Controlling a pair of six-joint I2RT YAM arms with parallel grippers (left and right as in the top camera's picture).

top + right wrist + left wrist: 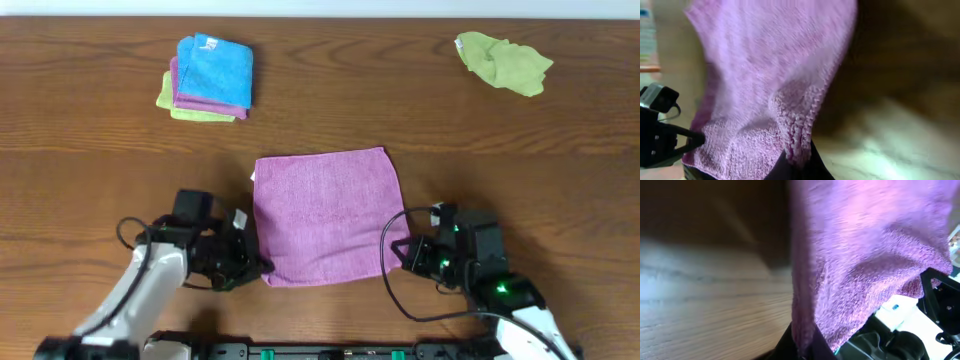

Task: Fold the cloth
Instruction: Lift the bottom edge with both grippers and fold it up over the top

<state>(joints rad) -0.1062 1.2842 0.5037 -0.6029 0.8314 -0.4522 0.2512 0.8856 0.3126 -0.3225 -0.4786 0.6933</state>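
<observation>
The purple cloth lies spread on the wooden table, its small white tag at the far left corner. My left gripper is shut on the cloth's near left corner. My right gripper is shut on its near right corner. In the left wrist view the cloth rises from the jaws and fills the right half. In the right wrist view the cloth rises from the jaws, with its bunched edge pinched between them. Both near corners are lifted a little.
A stack of folded cloths, blue on top of purple and lime-green ones, sits at the far left. A crumpled lime-green cloth lies at the far right. The table's near edge runs just behind both arms.
</observation>
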